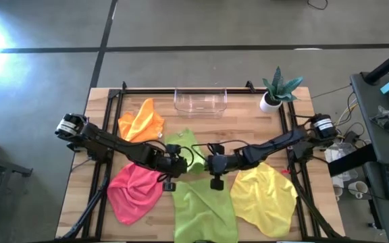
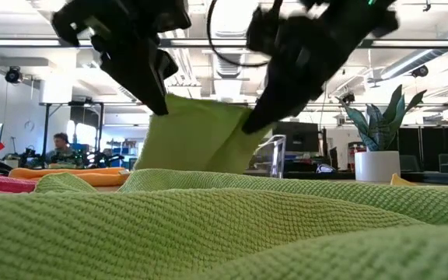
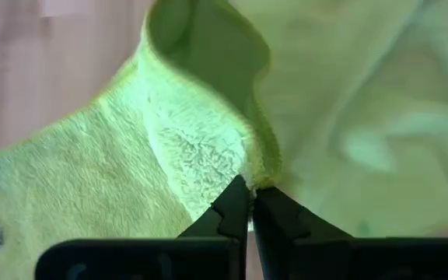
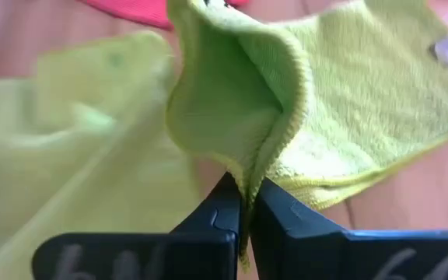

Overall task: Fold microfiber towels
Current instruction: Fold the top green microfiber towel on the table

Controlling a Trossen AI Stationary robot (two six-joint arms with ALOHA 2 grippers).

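I'm looking across a wooden slatted bench (image 1: 248, 128) into a big open workshop: grey concrete floor, strip lights overhead, monitors and desks, and a person seated far off at about nine o'clock in the low view.

My left pincer (image 1: 169, 166) and right pincer (image 1: 214, 166) sit near the bench's centre, close together. Both are clamped fully shut, each pinching an edge of a lime green towel (image 1: 201, 199). In the wrist views the cloth bunches into a fold right at each set of tips, and the low view shows the towel lifted between the two arms while another green one lies spread toward six o'clock.

The orange towel (image 1: 140, 121) lies at about ten o'clock from the centre, the pink towel (image 1: 135, 192) at about eight, the yellow towel (image 1: 265, 196) at about four. I can make out two green cloths.

My worry is the grips: each holds only a thin bit of hem, so a quick pull could slip a corner free and collapse the fold. The pincers are also very near each other; uneven travel would skew the crease or tangle the cables. Dragging could catch the pink towel, which lies close to the green ones.

A clear plastic bin (image 1: 200, 101) and a potted plant (image 1: 277, 91) stand at the twelve o'clock edge, well apart from the work.
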